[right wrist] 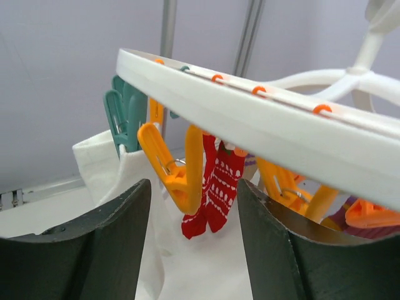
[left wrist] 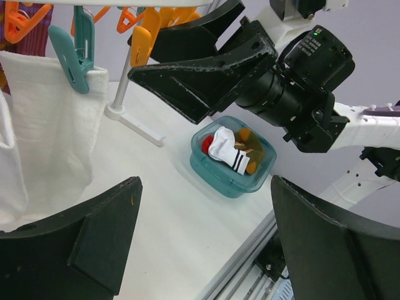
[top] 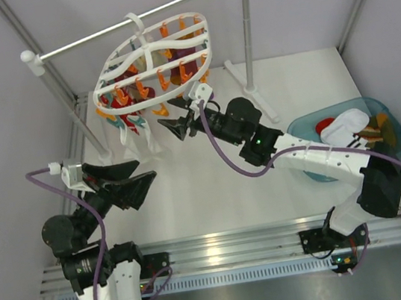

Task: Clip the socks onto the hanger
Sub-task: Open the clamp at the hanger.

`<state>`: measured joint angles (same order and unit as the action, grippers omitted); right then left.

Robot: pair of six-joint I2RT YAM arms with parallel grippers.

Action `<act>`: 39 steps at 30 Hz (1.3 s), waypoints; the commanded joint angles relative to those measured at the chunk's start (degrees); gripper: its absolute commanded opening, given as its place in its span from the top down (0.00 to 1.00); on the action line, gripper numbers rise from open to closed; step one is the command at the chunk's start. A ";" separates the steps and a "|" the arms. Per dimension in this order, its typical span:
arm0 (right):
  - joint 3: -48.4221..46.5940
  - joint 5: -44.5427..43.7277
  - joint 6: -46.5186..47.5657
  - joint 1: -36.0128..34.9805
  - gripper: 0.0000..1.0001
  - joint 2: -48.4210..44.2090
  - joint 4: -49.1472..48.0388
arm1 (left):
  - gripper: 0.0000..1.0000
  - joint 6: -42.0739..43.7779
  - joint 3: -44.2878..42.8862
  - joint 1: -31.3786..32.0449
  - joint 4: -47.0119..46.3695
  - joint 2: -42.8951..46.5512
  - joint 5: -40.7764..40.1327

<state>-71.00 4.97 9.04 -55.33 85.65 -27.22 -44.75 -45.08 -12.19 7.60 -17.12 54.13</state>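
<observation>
The white oval hanger [top: 157, 49] hangs by its hook from a rod, with orange and teal clips below it. White socks [top: 132, 134] and maroon ones [top: 122, 99] hang clipped at its left. My right gripper [top: 170, 118] is open just under the hanger's near rim. In the right wrist view [right wrist: 194, 187] an orange clip [right wrist: 181, 172] hangs between its fingertips, under the rim [right wrist: 269, 122], with a red patterned sock [right wrist: 217, 187] and a white sock [right wrist: 122, 181] behind. My left gripper [top: 144, 175] is open and empty, high over the table [left wrist: 205, 187].
A translucent blue basin [top: 389, 125] at the right holds loose socks: white with black stripes [left wrist: 228, 149], red and orange-brown. The rail stand's rod [top: 136, 20] and right post [top: 247, 30] rise behind the hanger. The metal rail runs along the near edge [top: 224, 256].
</observation>
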 commanded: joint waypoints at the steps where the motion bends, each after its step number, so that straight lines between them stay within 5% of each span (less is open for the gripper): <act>1: -3.70 3.81 1.60 0.05 0.43 -0.04 -4.16 | 0.11 -1.04 0.26 -0.12 -3.73 -0.45 -0.25; 13: -4.41 5.14 5.73 -1.36 0.68 -0.04 -0.81 | 0.17 1.59 -7.47 -0.21 1.36 -7.04 -7.45; 25: -7.83 -10.58 11.96 -7.07 0.93 1.98 1.37 | 0.40 2.39 -14.51 -0.12 0.05 -16.09 -15.27; 39: -15.04 -24.83 16.01 -12.52 1.00 8.13 4.55 | 0.45 0.37 -14.16 -0.03 -2.85 -21.02 -16.16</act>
<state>-82.41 -15.33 23.55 -66.30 92.44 -22.48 -43.62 -58.85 -12.19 9.47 -38.52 38.22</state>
